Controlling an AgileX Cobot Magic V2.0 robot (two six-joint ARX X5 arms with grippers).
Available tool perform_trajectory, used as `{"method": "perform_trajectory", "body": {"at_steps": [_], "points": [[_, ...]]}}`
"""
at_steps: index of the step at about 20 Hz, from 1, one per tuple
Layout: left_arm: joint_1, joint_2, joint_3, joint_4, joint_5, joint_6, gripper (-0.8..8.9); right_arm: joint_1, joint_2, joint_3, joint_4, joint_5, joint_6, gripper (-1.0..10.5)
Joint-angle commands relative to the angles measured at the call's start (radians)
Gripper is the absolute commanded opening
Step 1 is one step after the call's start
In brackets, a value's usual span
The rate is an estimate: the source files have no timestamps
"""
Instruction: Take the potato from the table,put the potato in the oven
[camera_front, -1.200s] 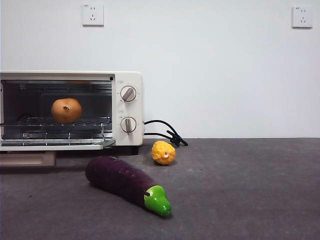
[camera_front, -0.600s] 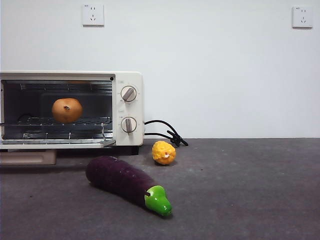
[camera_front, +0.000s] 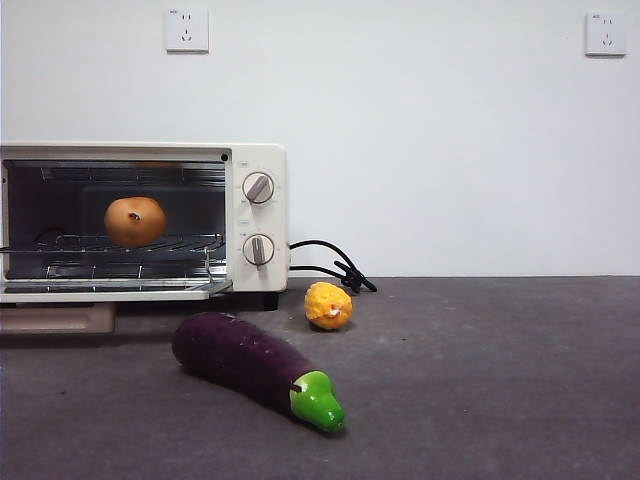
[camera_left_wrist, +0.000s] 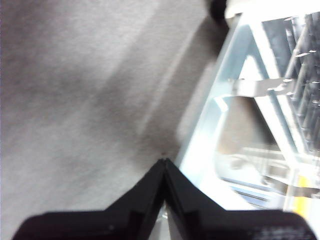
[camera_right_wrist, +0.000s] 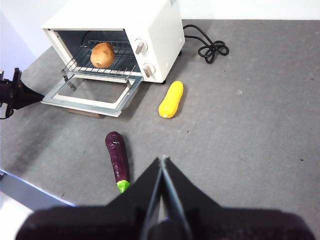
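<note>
one potato (camera_front: 134, 221) inside one oven (camera_front: 258, 175); one eggplant (camera_front: 255, 368) outside.

Left gripper (camera_left_wrist: 164, 167): both black jaws pressed together, tips meeting in a point, nothing between them. Tips sit just beside the edge of the oven (camera_left_wrist: 260, 125) door, which lies open and flat, its metal frame bright with glare and glass pane inside. Wire rack bars visible at the far side of the frame. The table (camera_left_wrist: 75, 100) fills the other half, grey, mottled, blurred.
</note>
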Motion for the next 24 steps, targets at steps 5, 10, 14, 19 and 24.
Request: {"method": "perform_trajectory", "body": {"at_steps": [5,10,14,19,24], "points": [[-0.011,0.008,-0.008,-0.063,-0.105,0.079,-0.08,0.000,-0.001,-0.005,-0.023,0.004,0.014,0.0],[-0.017,0.008,-0.008,-0.050,-0.039,0.076,-0.08,0.000,-0.001,-0.005,-0.023,0.005,0.013,0.0],[-0.027,0.008,-0.008,-0.048,-0.012,0.076,-0.08,0.000,-0.001,-0.005,-0.023,0.008,0.013,0.0],[-0.032,0.008,-0.008,-0.042,0.004,0.072,-0.08,0.000,-0.001,-0.005,-0.023,0.008,0.013,0.0],[-0.032,0.008,-0.006,-0.012,0.066,0.027,-0.08,0.000,-0.001,-0.005,-0.023,0.007,0.012,0.0]]}}
